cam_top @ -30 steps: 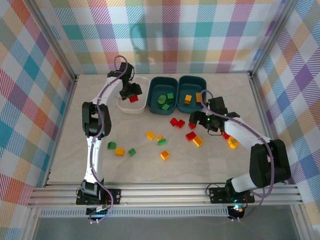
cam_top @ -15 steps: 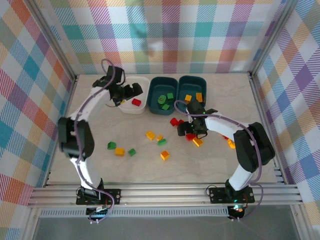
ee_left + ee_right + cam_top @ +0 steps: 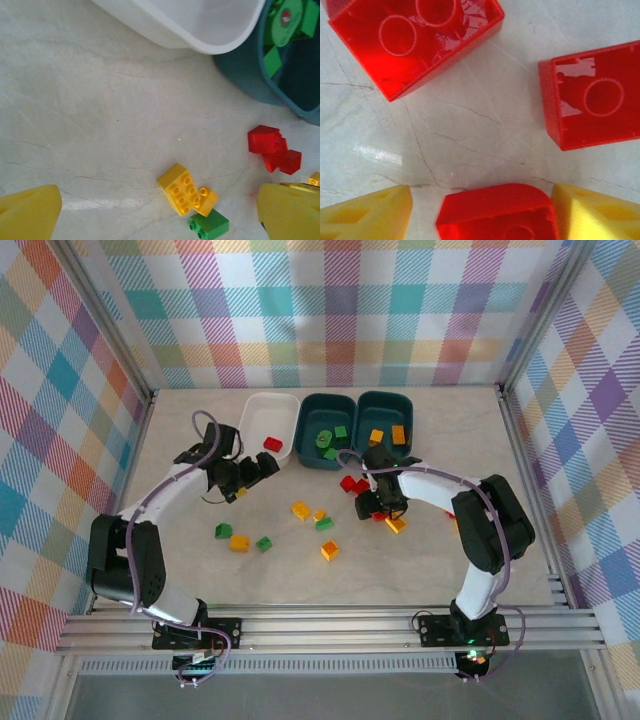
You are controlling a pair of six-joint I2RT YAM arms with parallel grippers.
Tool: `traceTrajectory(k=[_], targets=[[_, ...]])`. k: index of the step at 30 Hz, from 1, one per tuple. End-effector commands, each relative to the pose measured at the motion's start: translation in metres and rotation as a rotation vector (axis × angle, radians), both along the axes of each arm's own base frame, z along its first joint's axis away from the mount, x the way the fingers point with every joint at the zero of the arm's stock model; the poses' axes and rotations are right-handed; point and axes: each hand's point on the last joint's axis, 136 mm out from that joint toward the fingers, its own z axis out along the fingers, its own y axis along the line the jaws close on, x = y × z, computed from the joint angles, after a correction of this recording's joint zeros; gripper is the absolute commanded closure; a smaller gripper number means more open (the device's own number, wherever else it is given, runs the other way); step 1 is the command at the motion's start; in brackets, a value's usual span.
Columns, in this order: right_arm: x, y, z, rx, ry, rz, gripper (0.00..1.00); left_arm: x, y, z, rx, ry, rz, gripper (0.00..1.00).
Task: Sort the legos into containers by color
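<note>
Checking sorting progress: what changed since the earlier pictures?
The left gripper let a red brick drop into the white tub and drew back toward its base, open. The right gripper swung left to straddle a second red brick, not yet gripped. The teal tubs stayed put.

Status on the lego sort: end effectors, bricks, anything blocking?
Left end effector open, empty, by white tub. Right end effector open astride red brick, not clamped. Two more red bricks crowd it, not touching.
</note>
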Motion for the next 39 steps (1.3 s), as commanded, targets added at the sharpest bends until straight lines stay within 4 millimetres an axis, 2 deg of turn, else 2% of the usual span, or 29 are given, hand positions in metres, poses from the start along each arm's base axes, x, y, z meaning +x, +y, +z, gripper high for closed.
traceTrajectory(k=[1,7,10,13,16,19,22,25,28,32,34,39], targets=[[0.0,-0.001,0.0,-0.047,0.0,0.022,0.31,0.0,-0.004,0.023,-0.029,-0.067,-0.003,0.0],[-0.001,0.001,0.002,-0.054,-0.006,0.018,0.5,-0.004,-0.002,0.026,-0.02,-0.072,-0.002,0.0],[-0.002,0.003,0.004,-0.06,-0.014,0.02,0.54,-0.005,0.0,0.029,-0.01,-0.077,-0.002,0.0],[-0.002,0.013,0.014,-0.019,-0.033,0.018,0.57,-0.006,0.004,0.031,-0.001,-0.083,0.012,0.0],[0.001,0.03,0.038,0.076,-0.064,0.0,0.59,-0.006,0.018,0.031,0.013,-0.08,0.077,0.0],[0.011,0.058,0.07,0.201,-0.115,0.0,0.6,-0.009,0.045,0.023,0.02,-0.037,0.202,0.0],[0.028,0.089,0.097,0.298,-0.156,0.017,0.6,-0.018,0.07,0.013,-0.015,-0.005,0.322,0.0],[0.052,0.125,0.115,0.381,-0.183,0.045,0.6,-0.028,0.083,0.003,-0.04,0.018,0.38,0.0],[0.079,0.162,0.127,0.443,-0.22,0.078,0.6,-0.04,0.084,-0.01,-0.047,0.057,0.376,0.0],[0.112,0.208,0.138,0.492,-0.276,0.131,0.6,-0.056,0.084,-0.025,-0.04,0.103,0.369,0.0],[0.127,0.228,0.135,0.487,-0.296,0.162,0.6,-0.064,0.084,-0.028,-0.038,0.116,0.36,0.0],[0.156,0.25,0.12,0.462,-0.32,0.178,0.6,-0.078,0.085,-0.027,-0.022,0.118,0.34,0.0]])
